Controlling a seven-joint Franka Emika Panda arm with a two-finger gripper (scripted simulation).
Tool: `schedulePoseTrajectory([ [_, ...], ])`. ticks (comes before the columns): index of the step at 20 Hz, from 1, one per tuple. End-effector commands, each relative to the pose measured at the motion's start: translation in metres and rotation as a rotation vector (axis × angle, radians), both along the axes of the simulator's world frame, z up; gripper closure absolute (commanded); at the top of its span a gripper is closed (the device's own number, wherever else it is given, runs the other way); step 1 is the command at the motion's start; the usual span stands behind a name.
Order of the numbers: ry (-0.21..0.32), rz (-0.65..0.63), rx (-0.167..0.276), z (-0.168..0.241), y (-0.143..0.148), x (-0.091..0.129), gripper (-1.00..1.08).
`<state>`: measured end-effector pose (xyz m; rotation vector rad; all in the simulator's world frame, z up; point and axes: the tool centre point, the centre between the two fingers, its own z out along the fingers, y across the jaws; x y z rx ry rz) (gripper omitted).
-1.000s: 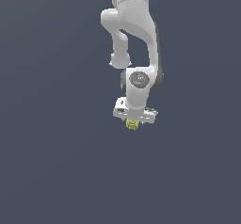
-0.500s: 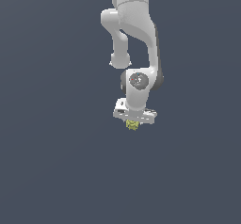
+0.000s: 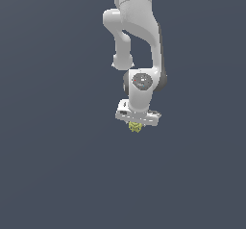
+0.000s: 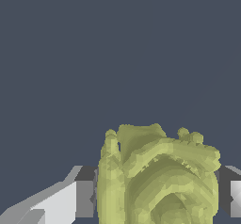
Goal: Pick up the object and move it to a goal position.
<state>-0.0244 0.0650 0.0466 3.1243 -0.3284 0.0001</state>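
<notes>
While the arm has barely shifted over the last second, the pincer (image 3: 136, 123) has closed on the yellow-green object (image 3: 135, 126), lodged between its fingers (image 4: 84, 197). That hold suggests the grasp is secure and the carry to the goal can proceed.

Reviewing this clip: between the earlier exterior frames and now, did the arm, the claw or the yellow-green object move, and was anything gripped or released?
The arm dipped slightly and came back up, and the claw closed on the object. The claw sits at the same spot in the exterior view as before, now shut on the yellow-green object, which stays tucked beneath it. The wrist view shows the object between the fingers, nothing released.
</notes>
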Motion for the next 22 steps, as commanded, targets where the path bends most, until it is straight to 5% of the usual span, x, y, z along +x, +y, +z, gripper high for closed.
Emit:
schedulePoseTrajectory([
  [1,-0.001,0.0,0.0,0.006,0.001,-0.001,1.08],
  [10,-0.001,0.0,0.0,0.055,0.005,-0.016,1.08],
  [22,-0.001,0.0,0.0,0.171,0.017,-0.05,1.08],
])
